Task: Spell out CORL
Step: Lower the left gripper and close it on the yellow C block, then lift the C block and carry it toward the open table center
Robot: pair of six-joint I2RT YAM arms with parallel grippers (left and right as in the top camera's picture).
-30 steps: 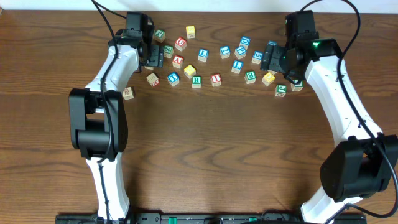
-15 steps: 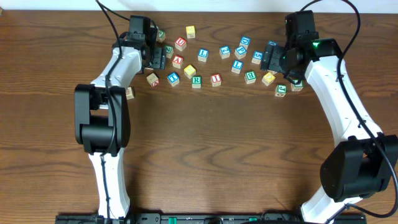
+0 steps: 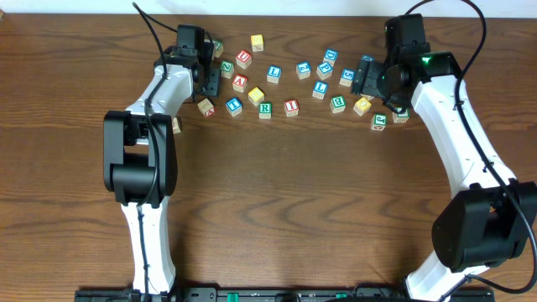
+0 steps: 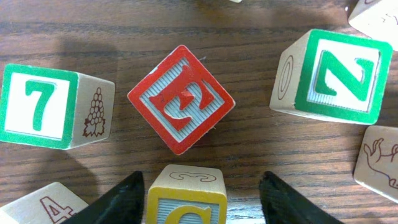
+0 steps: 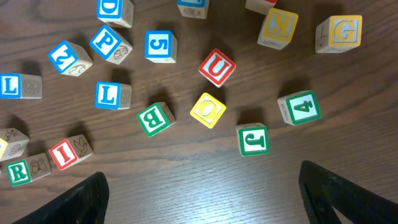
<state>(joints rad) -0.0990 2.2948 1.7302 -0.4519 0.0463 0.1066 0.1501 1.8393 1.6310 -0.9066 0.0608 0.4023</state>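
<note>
Presently in hand: by my reading, the pick of the first letter. None of the four letters stands in a row yet.
C cube: the yellow C cube (image 4: pixel 186 198) sits on the tabletop (image 3: pixel 268 210) at the far-left end of the scatter, directly between the left arm's fingers.
Left gripper: the left gripper (image 4: pixel 203 186) straddles the C cube, unclenched and holding nothing. One finger stands just beside a cube wall. A strip of wood grain shows between the other finger and the cube.
Axis: a cube has no long axis. Its side walls lie square to the fingers, so no wrist turn looks needed.
Neighbours: the red E cube (image 4: pixel 181 99) lies just beyond the C cube, one corner aimed at it with a narrow gap. The green 7 cube (image 4: pixel 43 106) and green N cube (image 4: pixel 339 74) flank it farther out.
Left arm pose: stretched forward to the far row, wrist pointing down over the cubes.
Nearer arm: left for C, right for O.
O cube: the yellow O cube (image 5: pixel 208 110) lies ahead of the right gripper (image 5: pixel 202 180), turned diamond-wise, just beside the green B cube (image 5: pixel 155 118).
Right gripper: spread wide, empty, above bare tabletop.
R and L: the green R cube (image 3: pixel 265 108) rests mid-row between the arms, and a blue L cube (image 3: pixel 320 87) lies toward the right arm.
</note>
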